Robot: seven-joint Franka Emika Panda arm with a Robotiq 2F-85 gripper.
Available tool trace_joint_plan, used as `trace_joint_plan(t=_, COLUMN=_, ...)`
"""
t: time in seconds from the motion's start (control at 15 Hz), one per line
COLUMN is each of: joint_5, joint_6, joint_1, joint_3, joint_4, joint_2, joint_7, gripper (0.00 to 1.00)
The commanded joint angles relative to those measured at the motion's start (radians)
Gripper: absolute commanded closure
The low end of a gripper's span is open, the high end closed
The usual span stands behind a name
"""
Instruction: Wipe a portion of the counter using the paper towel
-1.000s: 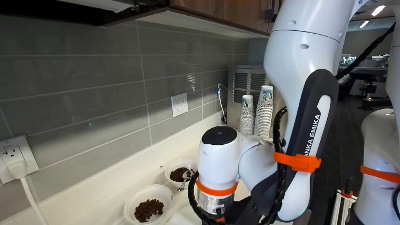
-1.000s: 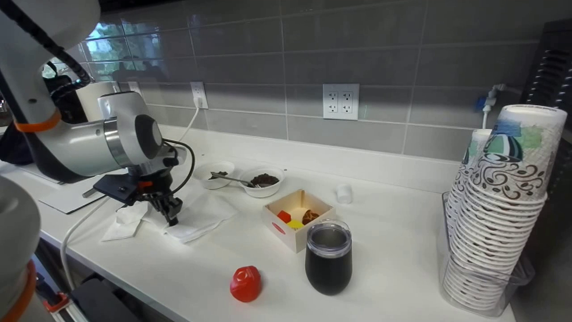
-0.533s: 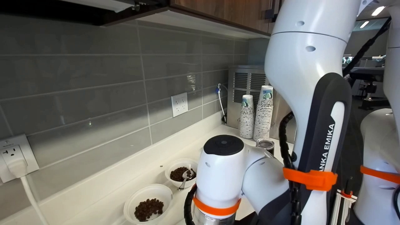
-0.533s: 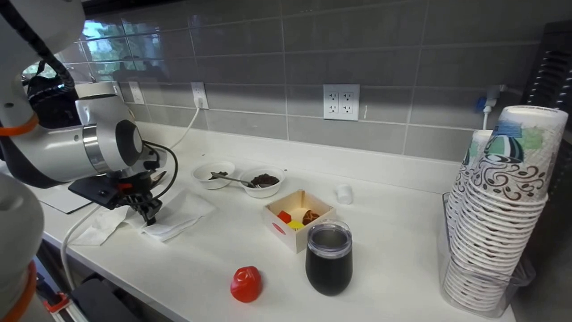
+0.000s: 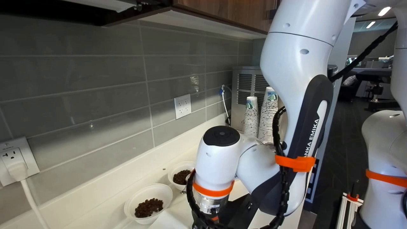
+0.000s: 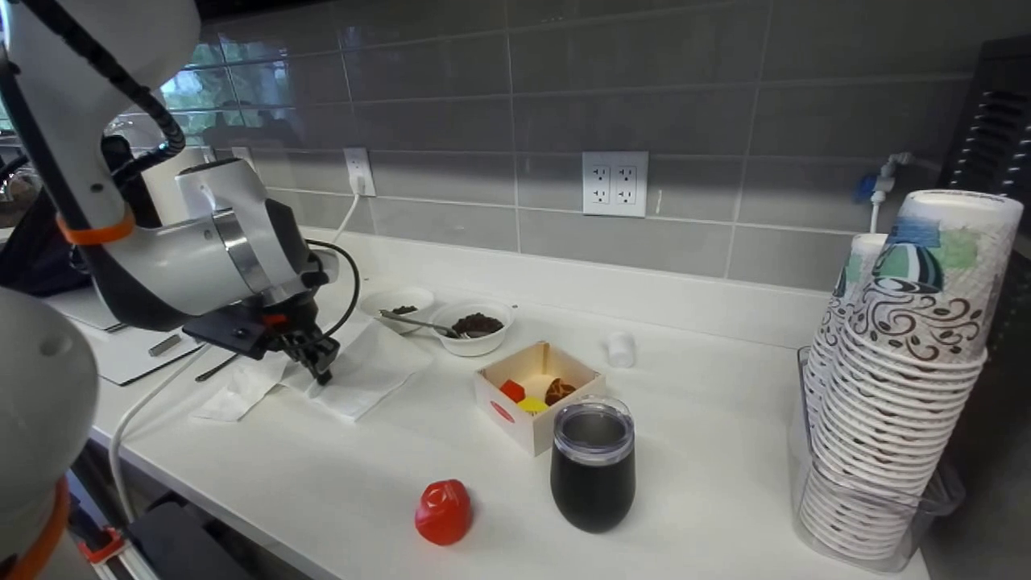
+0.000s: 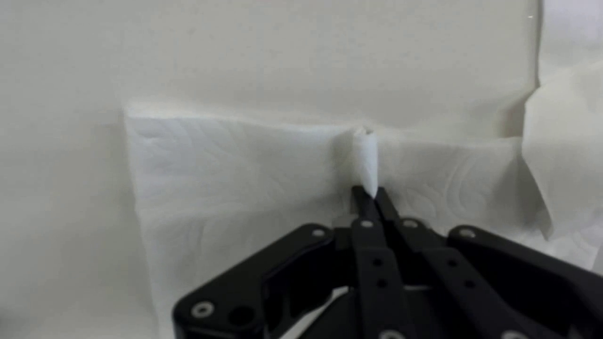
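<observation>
The counter [image 6: 709,411] is a long off-white surface, also visible in the wrist view [image 7: 282,61]. The white paper towel [image 6: 378,366] lies spread on it, creased, with a crumpled part trailing toward the robot's side. In the wrist view, the towel [image 7: 226,174] lies under and around my gripper [image 7: 372,193]. My fingers are shut on a pinched fold of it that sticks up between the tips. In an exterior view, my gripper [image 6: 322,377] points down at the counter. In another exterior view, the fingers are below the frame and only some towel [image 5: 170,221] shows.
Two white bowls of dark pieces, one nearer [image 5: 148,203] and one with a spoon [image 6: 475,329], stand by the wall beside the towel. A wooden box [image 6: 515,419], black tumbler [image 6: 594,475], red object [image 6: 444,512], white cap [image 6: 620,350] and cup stacks [image 6: 902,387] stand beyond. A white cable [image 6: 137,415] crosses the counter edge.
My gripper and the towel slid toward the robot's side, then back toward the bowls and a little closer to the wall. The nearer bowl has shifted slightly toward the spoon bowl.
</observation>
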Motion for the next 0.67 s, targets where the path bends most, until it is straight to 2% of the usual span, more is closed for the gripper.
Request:
trace_joint_plan(t=0.0, joint_5=-0.091, joint_6=-0.037, joint_1=0.034, joint_3=-0.071, joint_4=0.006, joint_2=0.021, joint_7=0.084, gripper=0.99)
trace_joint_plan(t=0.27, joint_5=-0.083, joint_6=-0.041, joint_1=0.019, joint_3=-0.100, joint_4=-0.058, joint_2=-0.003, joint_7=0.086, gripper=0.99)
trace_joint_plan(t=0.53, joint_5=-0.144, joint_6=-0.081, joint_1=0.025, joint_3=-0.155, joint_4=-0.104, joint_2=-0.071, joint_7=0.130, gripper=0.99)
trace_joint_plan(t=0.6, joint_5=-0.170, joint_6=-0.094, joint_1=0.011, joint_3=-0.152, joint_4=-0.057, joint_2=-0.028, joint_7=0.153, gripper=0.99)
